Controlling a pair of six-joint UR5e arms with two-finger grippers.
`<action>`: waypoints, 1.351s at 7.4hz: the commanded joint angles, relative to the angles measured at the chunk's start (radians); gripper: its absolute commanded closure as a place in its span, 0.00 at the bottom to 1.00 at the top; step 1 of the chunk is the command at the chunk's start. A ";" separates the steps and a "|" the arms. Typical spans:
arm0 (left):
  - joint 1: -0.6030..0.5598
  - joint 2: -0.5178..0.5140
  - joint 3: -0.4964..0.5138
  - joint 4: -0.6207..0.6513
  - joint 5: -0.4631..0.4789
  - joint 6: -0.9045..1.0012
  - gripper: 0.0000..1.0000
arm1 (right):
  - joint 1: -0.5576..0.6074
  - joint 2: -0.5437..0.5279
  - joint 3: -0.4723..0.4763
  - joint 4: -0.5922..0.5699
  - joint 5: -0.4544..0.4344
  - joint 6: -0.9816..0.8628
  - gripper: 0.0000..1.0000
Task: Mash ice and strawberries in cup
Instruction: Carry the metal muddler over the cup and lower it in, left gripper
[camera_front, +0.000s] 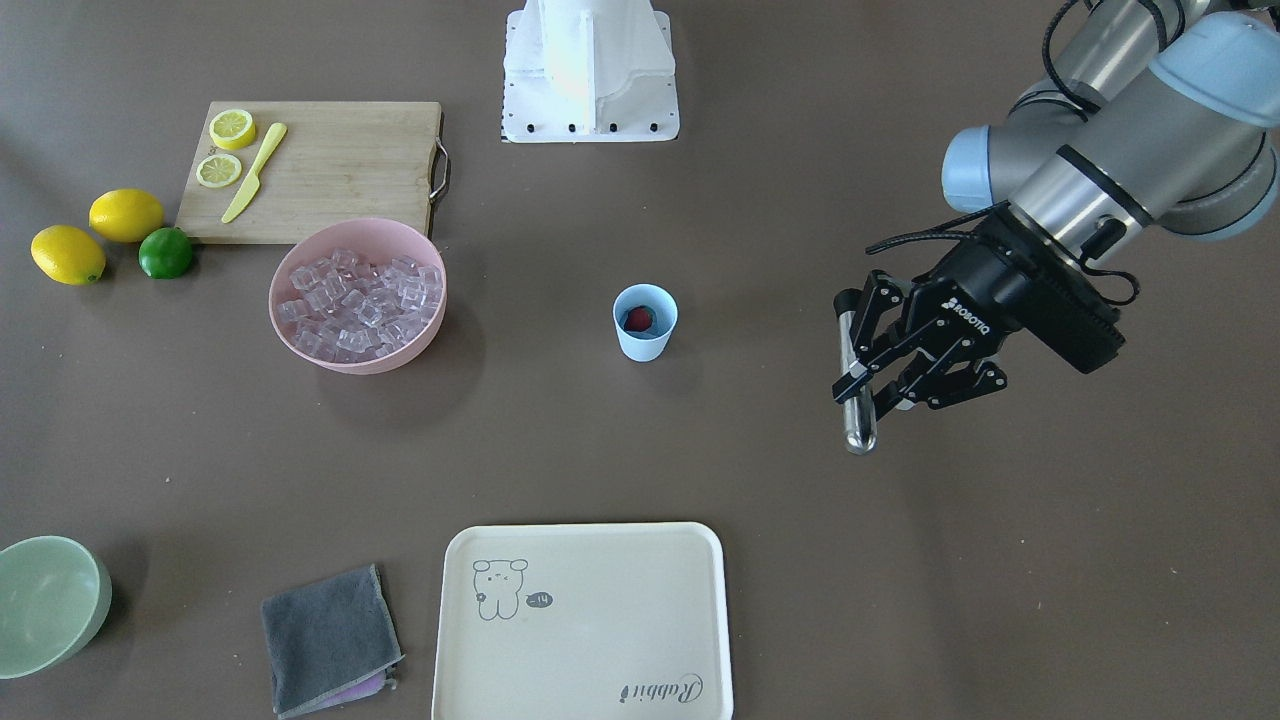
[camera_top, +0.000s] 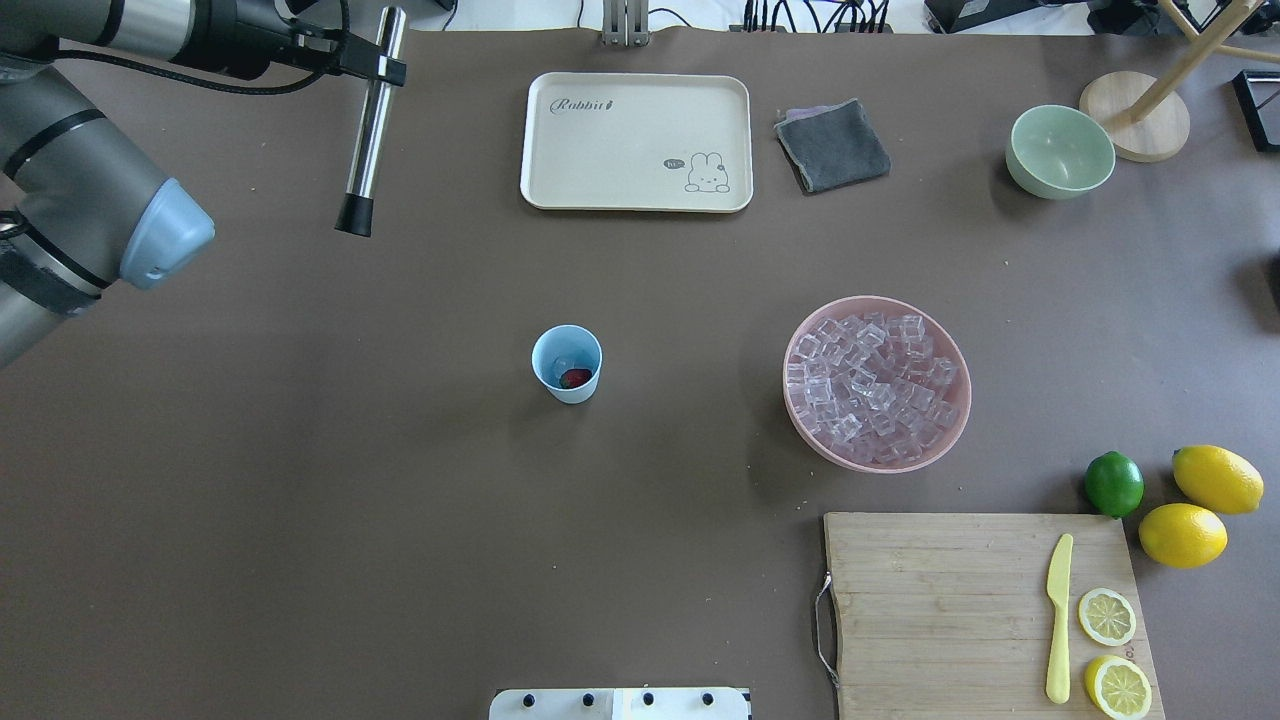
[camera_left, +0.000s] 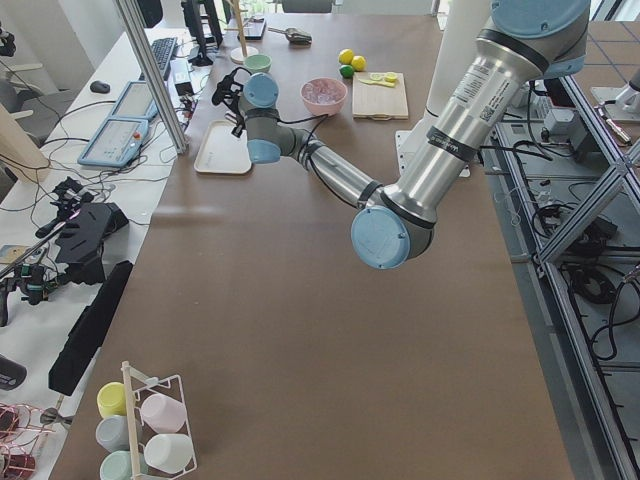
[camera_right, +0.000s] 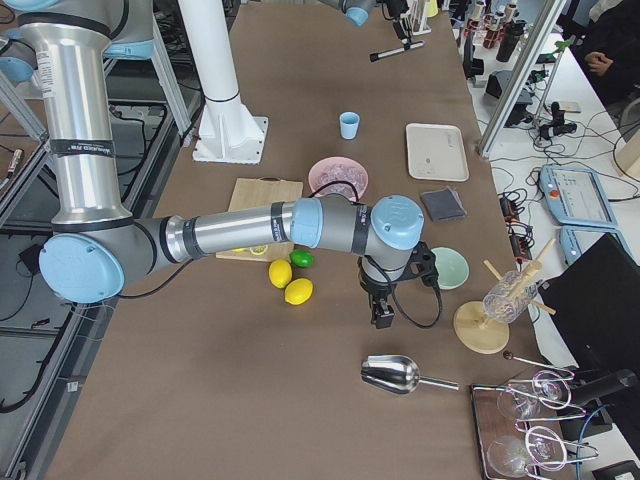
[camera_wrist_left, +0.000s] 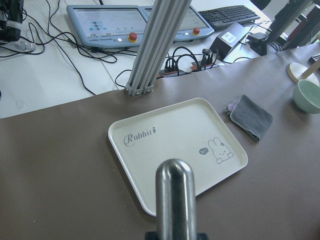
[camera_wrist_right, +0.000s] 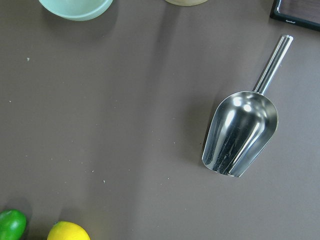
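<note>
Steel muddler (camera_top: 371, 112) clamped in left gripper (camera_front: 866, 387), right gripper (camera_right: 382, 314) open, tapered blue plastic cup (camera_front: 643, 340), glassy ice (camera_front: 360, 298), matte brown table (camera_front: 950, 560).

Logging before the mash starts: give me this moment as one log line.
left gripper: shut on muddler, away from cup | strawberry: in cup | ice: in pink bowl | right gripper: open, near scoop

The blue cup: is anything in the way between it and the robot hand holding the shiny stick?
No, nothing visible. Only bare table lies between the left gripper, shut on the metal muddler, and the cup. The pink bowl of ice sits on the cup's other side.
</note>
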 joint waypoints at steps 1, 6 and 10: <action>0.080 -0.009 -0.023 -0.063 0.095 -0.134 1.00 | -0.001 0.000 -0.012 0.000 0.007 0.000 0.00; 0.330 -0.023 -0.111 -0.233 0.465 0.214 1.00 | 0.001 -0.011 -0.019 0.000 0.006 -0.002 0.00; 0.476 0.023 0.109 -0.711 0.767 0.356 1.00 | 0.002 -0.006 -0.023 0.002 0.006 -0.002 0.00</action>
